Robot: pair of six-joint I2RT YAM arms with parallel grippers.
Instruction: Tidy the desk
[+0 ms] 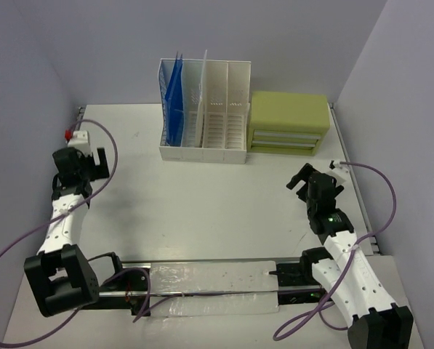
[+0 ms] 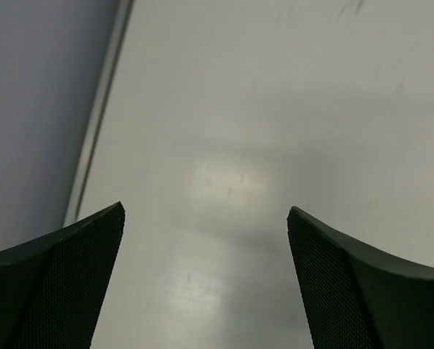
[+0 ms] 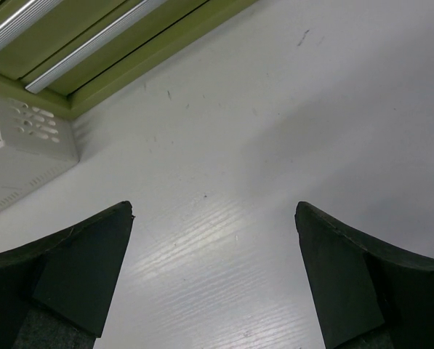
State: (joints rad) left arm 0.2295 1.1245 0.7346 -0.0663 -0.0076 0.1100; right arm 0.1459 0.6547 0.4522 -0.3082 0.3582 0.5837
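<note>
Our left claw (image 2: 206, 214) and right claw (image 3: 214, 207) both gape wide above the white surface (image 1: 202, 211).
We hold nothing in the left claw; the surface lies well below it, its edge rail (image 2: 93, 138) off to the left. The white file rack (image 1: 202, 109) and green drawer box (image 1: 289, 120) stand ahead of the right claw, toward its left; it too is empty.

The white desk (image 1: 202, 211) fills most of the frame. At its upper centre stands a white slotted file rack (image 1: 202, 134), and just beside it on the right sits a green drawer box (image 1: 289, 122), both near its upper edge.
</note>
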